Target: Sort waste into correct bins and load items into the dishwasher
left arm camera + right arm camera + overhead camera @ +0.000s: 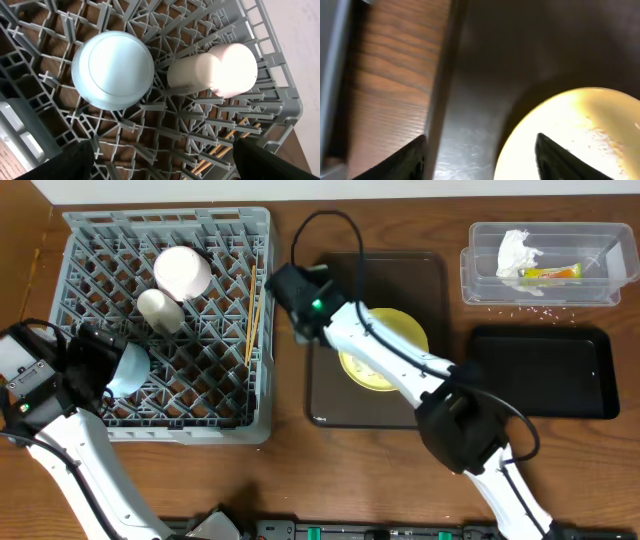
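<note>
One item to go: the yellow plate lies on the brown tray, with my right gripper just above it, fingers apart and empty. The blue bowl, white bowl, cup and chopsticks sit in the rack. The napkin and wrapper are in the clear tub. My left gripper hangs wide open over the rack (the tray's lip runs close by the plate).

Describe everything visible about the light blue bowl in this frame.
The light blue bowl is round, smooth and glossy, seemingly plastic or ceramic. It sits upside down, flat base ring up, on the pegs of the grey dish rack, near its left edge. It stands apart from the small white cup; the open left gripper hovers above, not touching it.
</note>
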